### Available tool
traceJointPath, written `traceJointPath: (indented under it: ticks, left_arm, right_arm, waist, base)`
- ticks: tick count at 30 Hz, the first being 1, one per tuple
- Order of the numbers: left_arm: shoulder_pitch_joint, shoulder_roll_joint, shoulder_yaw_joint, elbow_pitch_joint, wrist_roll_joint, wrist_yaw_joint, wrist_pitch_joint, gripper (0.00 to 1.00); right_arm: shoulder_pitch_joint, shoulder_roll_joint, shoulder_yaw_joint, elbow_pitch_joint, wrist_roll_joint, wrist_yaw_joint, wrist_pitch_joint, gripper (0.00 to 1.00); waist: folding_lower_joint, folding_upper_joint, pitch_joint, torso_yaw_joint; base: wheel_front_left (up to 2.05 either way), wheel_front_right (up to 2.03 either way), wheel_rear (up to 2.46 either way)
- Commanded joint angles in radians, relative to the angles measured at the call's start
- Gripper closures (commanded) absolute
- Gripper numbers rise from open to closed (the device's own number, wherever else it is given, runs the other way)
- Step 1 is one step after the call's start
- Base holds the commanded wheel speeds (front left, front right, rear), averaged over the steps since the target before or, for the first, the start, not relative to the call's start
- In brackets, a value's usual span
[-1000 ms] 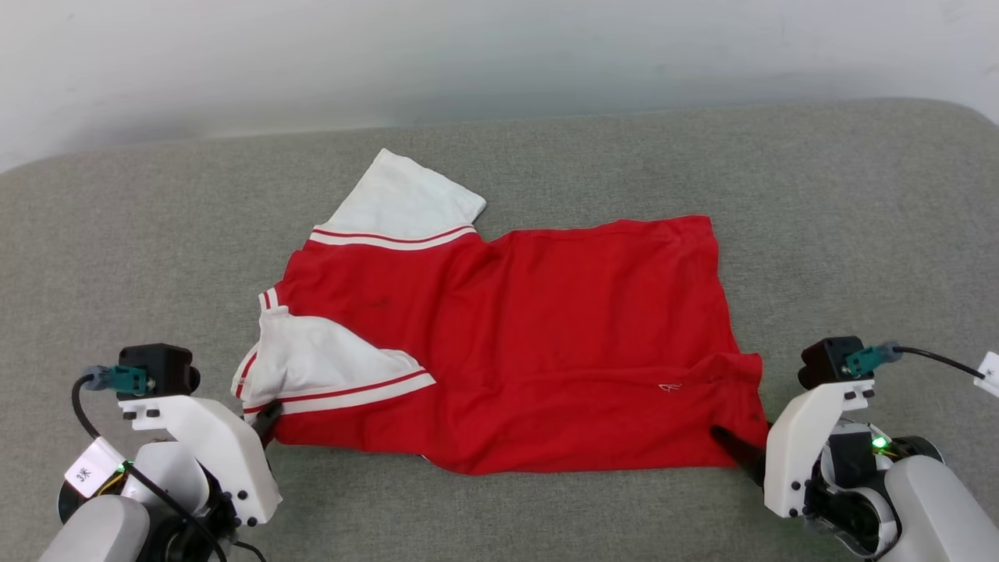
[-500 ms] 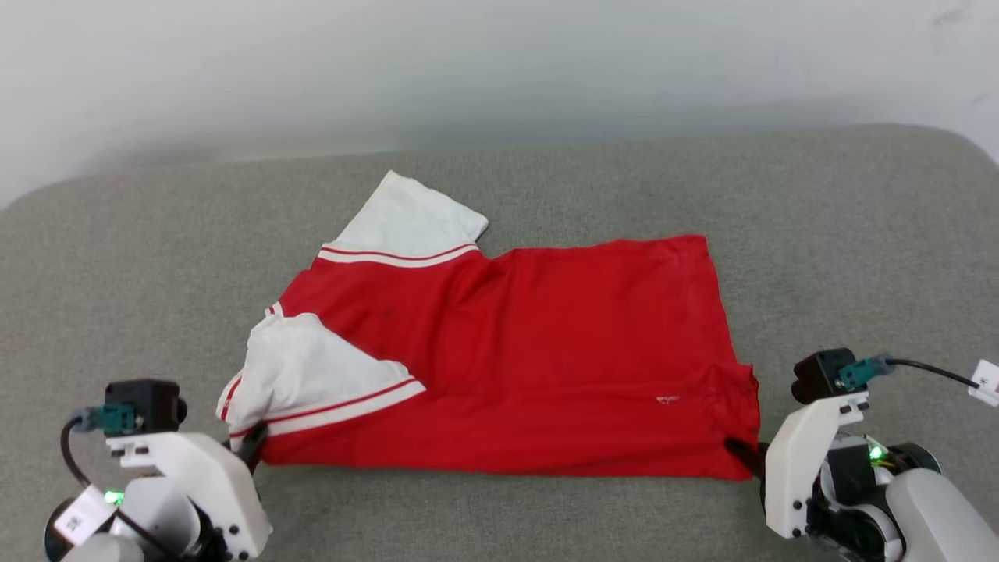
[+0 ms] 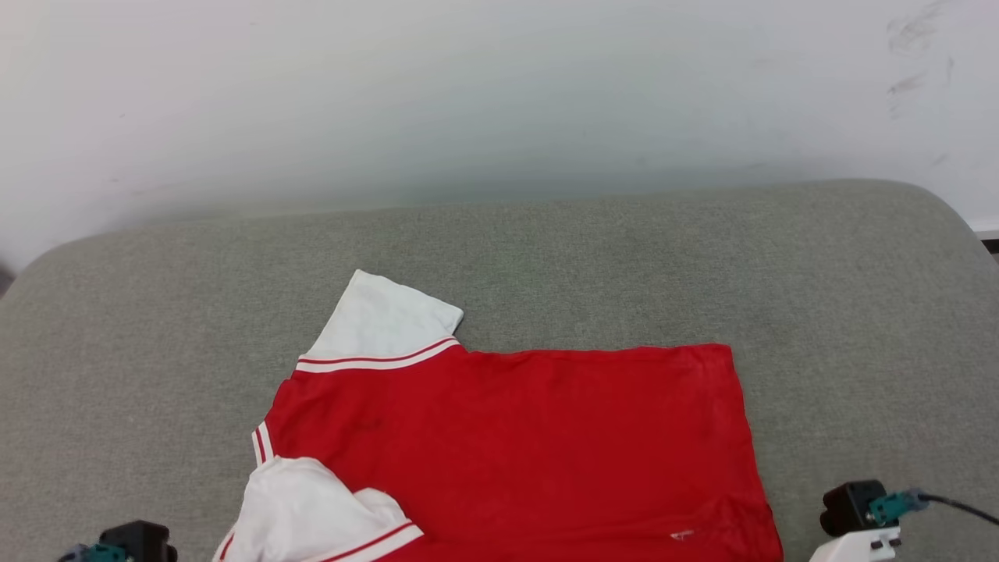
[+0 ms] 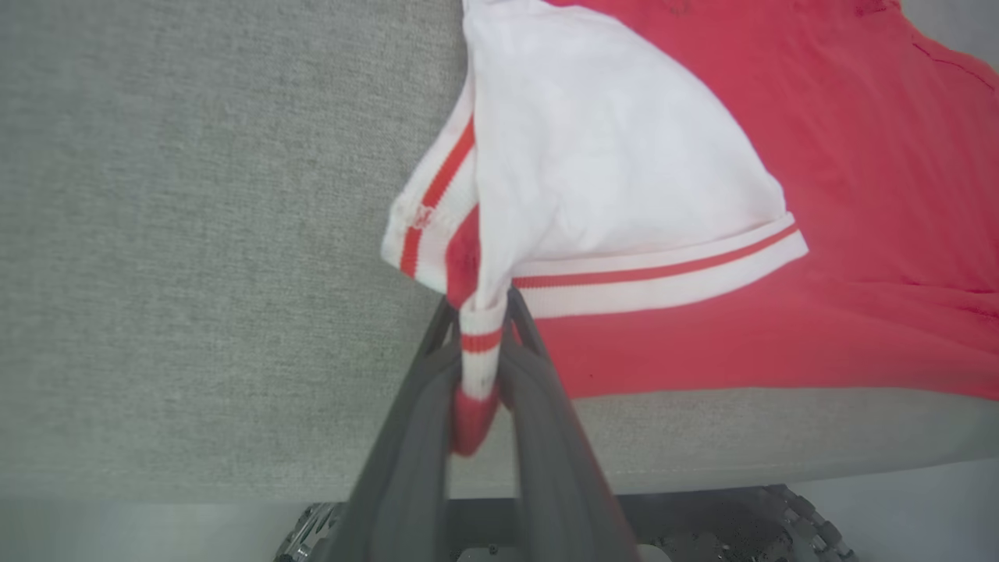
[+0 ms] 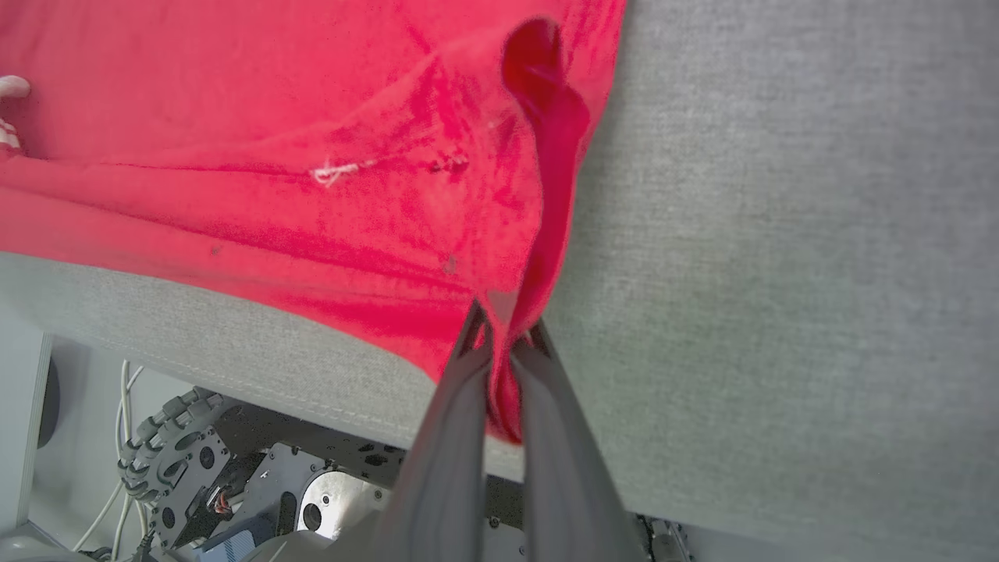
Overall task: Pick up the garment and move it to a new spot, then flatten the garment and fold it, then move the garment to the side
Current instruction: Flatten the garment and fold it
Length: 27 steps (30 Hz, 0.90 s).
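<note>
Two grippers hold a red jersey at opposite ends as it lies spread across a grey padded surface [image 3: 624, 257] below a pale wall [image 3: 468, 94]. The garment [image 3: 515, 445] rests red side up near the front edge of the surface, sleeves toward the robot's left and hem toward its right.

One white sleeve [image 3: 382, 320] lies flat at the far side, its red-and-white striped seam showing. The other white sleeve [image 4: 609, 156] is folded over the red body on the near side.

In the left wrist view, the left gripper [image 4: 480, 308] is drawn narrow on the striped cuff of that near sleeve. A bunch of white-and-red fabric is pinched between its two dark fingers and pokes out below them.

In the right wrist view, the right gripper [image 5: 503, 328] is clamped tight on the near hem corner. The red cloth there is gathered into a raised fold that runs up from the fingertips. A small white stitched mark [image 5: 335, 172] shows on the fabric just beside that fold.

Below the front edge of the padded surface, the right wrist view also takes in the robot's wheeled base [image 5: 195, 460] and some pale cables [image 5: 125, 390].
</note>
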Motion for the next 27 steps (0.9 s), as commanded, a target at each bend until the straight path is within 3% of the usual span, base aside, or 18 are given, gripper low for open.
traceJointPath:
  ticks: [1, 2, 3, 4, 5, 10, 19, 27]
  left_arm:
    - [0.005, -0.007, 0.001, 0.010, -0.002, -0.003, -0.008, 1.00]
    - [0.006, -0.018, -0.007, 0.023, -0.011, -0.012, -0.009, 1.00]
    - [0.003, -0.033, -0.015, 0.037, -0.019, -0.022, -0.012, 1.00]
    - [-0.003, -0.043, -0.021, 0.055, -0.022, -0.033, -0.017, 0.60]
    - [-0.014, -0.053, -0.026, 0.071, -0.025, -0.042, -0.023, 0.00]
    - [-0.054, -0.075, -0.038, 0.131, -0.013, -0.081, -0.060, 0.00]
    - [-0.172, -0.063, -0.048, 0.096, 0.119, -0.074, -0.185, 0.00]
    - [-0.371, -0.101, -0.071, 0.116, 0.221, -0.098, -0.300, 0.00]
  right_arm:
    - [0.017, 0.005, -0.010, -0.006, -0.017, -0.001, -0.001, 1.00]
    - [0.032, 0.015, -0.015, -0.006, -0.024, -0.001, -0.004, 1.00]
    - [0.045, 0.030, -0.021, -0.003, -0.026, -0.001, -0.010, 0.88]
    - [0.050, 0.047, -0.026, 0.000, -0.028, -0.001, -0.024, 0.58]
    - [0.056, 0.051, -0.028, 0.004, -0.038, -0.001, -0.037, 0.00]
    - [0.057, 0.082, -0.027, 0.006, -0.054, -0.001, -0.179, 0.00]
    - [0.011, 0.126, -0.086, -0.063, -0.153, -0.001, -0.507, 0.00]
    - [-0.055, 0.185, -0.133, -0.174, -0.264, -0.001, -0.635, 0.00]
  waist:
    - [0.0000, 0.0000, 0.003, -0.002]
    - [0.0000, 0.0000, 0.005, -0.004]
    - [0.0000, 0.0000, 0.007, -0.006]
    - [0.0000, 0.0000, 0.009, -0.009]
    - [0.0000, 0.0000, 0.011, -0.010]
    - [0.0000, 0.0000, 0.011, -0.018]
    - [0.0000, 0.0000, 0.008, -0.036]
    - [0.0000, 0.0000, 0.077, -0.093]
  base:
    - [0.00, 0.00, 0.00]
    - [0.00, 0.00, 0.00]
    - [0.00, 0.00, 0.00]
    - [0.00, 0.00, 0.00]
    - [0.00, 0.00, 0.00]
    - [0.00, 0.00, 0.00]
    - [0.00, 0.00, 0.00]
    - [0.00, 0.00, 0.00]
